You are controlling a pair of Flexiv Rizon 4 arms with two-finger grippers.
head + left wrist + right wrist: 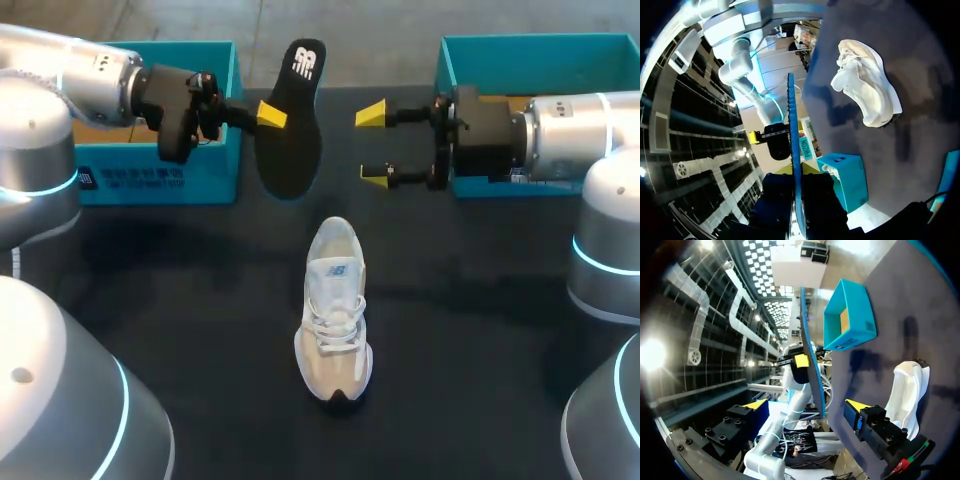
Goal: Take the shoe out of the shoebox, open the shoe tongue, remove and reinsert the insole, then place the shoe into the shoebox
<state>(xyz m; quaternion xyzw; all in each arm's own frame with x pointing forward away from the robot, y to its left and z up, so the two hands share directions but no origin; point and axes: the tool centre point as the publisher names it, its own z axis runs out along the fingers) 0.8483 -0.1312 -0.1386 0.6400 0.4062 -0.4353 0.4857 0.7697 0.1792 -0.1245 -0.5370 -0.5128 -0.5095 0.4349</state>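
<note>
Left jaws clamped on flat black foam insole, held aloft upper centre, clear of white mesh sneaker mid-frame on black bench. Right jaws wide, facing it: likely handover before reinsertion.

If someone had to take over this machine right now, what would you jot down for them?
Left gripper: jaws shut on the black insole, held above the table.
Right gripper: jaws open, empty, beside the insole.
White shoe stands on the table, outside the left shoebox and right shoebox.
Done: shoe out, insole out.
Left: reinsert insole, box the shoe.
</note>
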